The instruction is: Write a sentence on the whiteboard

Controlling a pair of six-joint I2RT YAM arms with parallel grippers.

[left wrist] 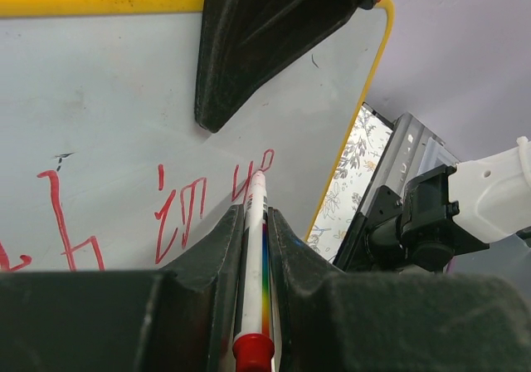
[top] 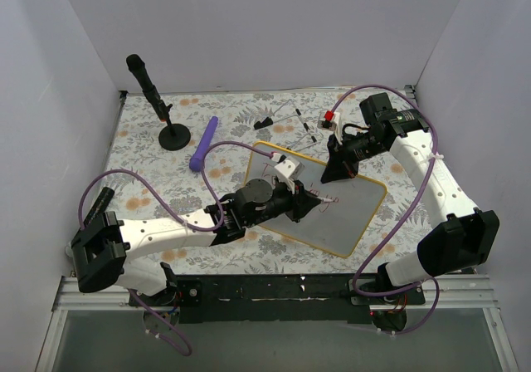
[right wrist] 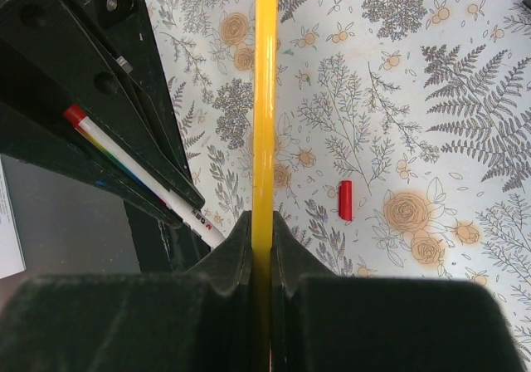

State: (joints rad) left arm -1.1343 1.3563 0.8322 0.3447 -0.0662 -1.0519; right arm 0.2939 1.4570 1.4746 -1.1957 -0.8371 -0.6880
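Note:
The whiteboard point(top: 353, 214), white with a yellow rim, lies tilted on the floral cloth at centre. My left gripper point(top: 311, 202) is shut on a white red-ended marker point(left wrist: 255, 256). The marker's tip touches the board at the end of the red lettering point(left wrist: 178, 214) of the sentence. My right gripper point(top: 338, 168) is shut on the board's far yellow rim point(right wrist: 265, 98), and its black fingers point(left wrist: 249, 56) show at the top of the left wrist view. The marker point(right wrist: 141, 181) and the left gripper also show at the left of the right wrist view.
A black stand with a rod point(top: 170, 131) and a purple stick point(top: 204, 144) lie at the back left. Small black clips point(top: 264, 124) lie behind the board. A red cap point(right wrist: 345, 200) lies on the cloth beside the rim.

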